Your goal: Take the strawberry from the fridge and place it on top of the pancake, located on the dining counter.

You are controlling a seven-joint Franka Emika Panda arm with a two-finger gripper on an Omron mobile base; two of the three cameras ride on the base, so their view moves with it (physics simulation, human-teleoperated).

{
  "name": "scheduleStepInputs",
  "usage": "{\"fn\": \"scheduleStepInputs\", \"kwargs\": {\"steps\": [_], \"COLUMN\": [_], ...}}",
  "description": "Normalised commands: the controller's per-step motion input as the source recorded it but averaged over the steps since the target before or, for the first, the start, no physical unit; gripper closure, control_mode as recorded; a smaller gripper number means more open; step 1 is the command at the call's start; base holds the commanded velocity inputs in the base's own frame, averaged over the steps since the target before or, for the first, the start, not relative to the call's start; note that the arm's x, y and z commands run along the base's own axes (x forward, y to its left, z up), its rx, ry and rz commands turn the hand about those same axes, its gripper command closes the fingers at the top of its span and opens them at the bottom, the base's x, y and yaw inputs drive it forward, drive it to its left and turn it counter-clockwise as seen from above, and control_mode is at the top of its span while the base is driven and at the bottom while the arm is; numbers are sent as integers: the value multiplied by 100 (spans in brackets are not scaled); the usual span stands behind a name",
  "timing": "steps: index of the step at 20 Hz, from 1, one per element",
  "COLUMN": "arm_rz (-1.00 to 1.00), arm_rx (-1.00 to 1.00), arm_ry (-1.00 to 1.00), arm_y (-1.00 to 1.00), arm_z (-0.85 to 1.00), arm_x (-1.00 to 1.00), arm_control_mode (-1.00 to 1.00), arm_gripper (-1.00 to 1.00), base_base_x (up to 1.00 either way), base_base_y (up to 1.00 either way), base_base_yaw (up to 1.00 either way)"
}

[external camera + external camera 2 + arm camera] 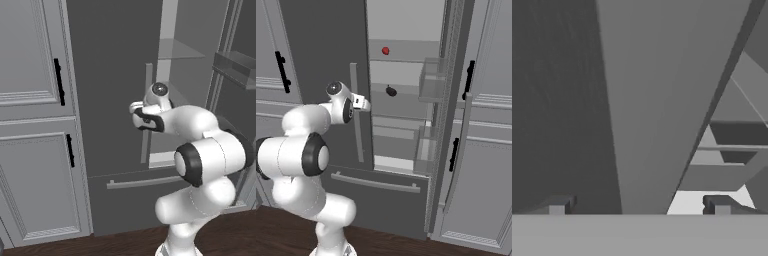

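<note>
While the fridge [401, 125] stands with its right door swung open, its pale interior and glass shelves show. Strawberry [385, 50]: tiny, red, on an upper shelf, well apart from the arm. Dark oblong vegetable [391, 91]: one shelf lower. Gripper [637, 205]: fingertips spread apart, holding nothing, a grey bar between them, probably the left door's vertical handle [356, 117]. Light grey cabinets [35, 125] with black handles flank the fridge.

Glossy white rounded arm [200, 165] with black joint rings.
</note>
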Motion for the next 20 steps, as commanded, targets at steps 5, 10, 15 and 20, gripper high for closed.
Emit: {"fn": "scheduleStepInputs", "kwargs": {"steps": [5,10,15,20], "arm_rz": [0,0,0,0], "arm_rx": [0,0,0,0], "arm_ry": [0,0,0,0], "arm_y": [4,0,20,90], "arm_z": [-24,-27,-37,-33], "arm_x": [58,64,68,32], "arm_control_mode": [-100,-100,-100,-100], "arm_gripper": [-100,-100,100,100], "base_base_x": [0,0,0,0], "base_base_y": [0,0,0,0], "base_base_yaw": [0,0,0,0]}}
